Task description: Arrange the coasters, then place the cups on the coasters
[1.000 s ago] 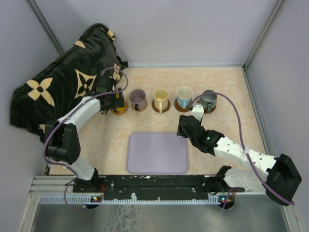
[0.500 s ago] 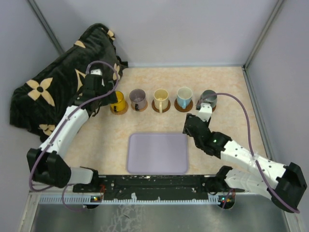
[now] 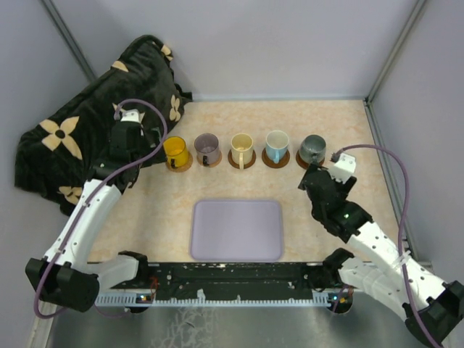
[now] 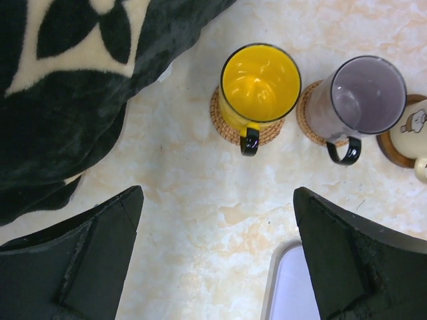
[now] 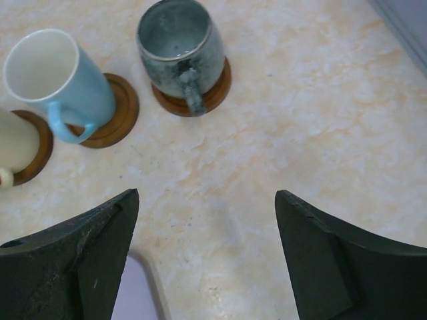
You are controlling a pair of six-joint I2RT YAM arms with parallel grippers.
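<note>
From above, five cups stand upright in one row across the far half of the table [image 3: 348,123]. Left to right they are a yellow cup [image 3: 175,149], purple cup [image 3: 206,147], cream cup [image 3: 241,147], light-blue cup [image 3: 276,144] and grey-green cup [image 3: 313,148]. Each is on its own coaster, with its handle turned toward the near edge. Only this view takes in the whole row, the lavender tray [image 3: 237,230] lying nearer the arms, and the black flowered blanket [image 3: 87,123] heaped at the far left.

The left wrist view adds detail. The coasters under the yellow and purple cups are woven tan coasters [image 4: 219,120]. The insides of both cups show bare down to the bottom. A small cartoon print on the cream cup peeks in at the right edge. The left jaws stand wide apart over bare table beside the blanket, short of the yellow cup, with nothing between them.

The right wrist view shows smooth dark wooden coasters [image 5: 123,107] under the light-blue and grey-green cups. It also shows a speckled glaze inside the grey-green cup and a white inside to the light-blue one. Neither cup has anything in it. A corner of the tray shows at the bottom. The right jaws are also spread well open and hold nothing, hanging over the table on the near side of those two cups.
</note>
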